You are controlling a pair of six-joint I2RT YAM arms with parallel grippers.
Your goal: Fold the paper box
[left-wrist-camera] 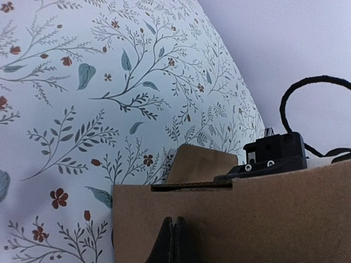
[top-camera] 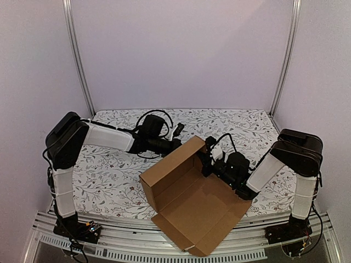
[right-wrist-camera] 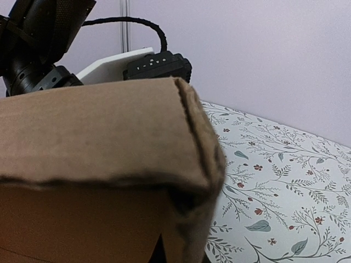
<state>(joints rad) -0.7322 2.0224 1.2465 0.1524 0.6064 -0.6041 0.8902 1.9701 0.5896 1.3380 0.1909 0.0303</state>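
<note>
Paper box [top-camera: 192, 203], walls raised, on the floral desk [top-camera: 109, 175].
Left claw [left-wrist-camera: 173, 222] clenched against its far wall; right claw [top-camera: 209, 153] clenched too, cardboard blocking its camera.

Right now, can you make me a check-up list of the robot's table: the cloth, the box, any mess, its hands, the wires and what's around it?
Surface: floral tablecloth, lying flat, printed with leaves and small red flowers.
Job's things: paper box, brown cardboard, partly folded; the back wall is raised and the front flap reaches past the near table edge.
Clutter: nothing seen.
Hands: left hand shut, right at the raised wall; right hand shut at the same end of that wall, its fingers hidden by cardboard.
Cables: black cable loops above the left wrist; second cable arcs over the right wrist.
Surroundings: pale walls; metal posts in the back corners.
</note>
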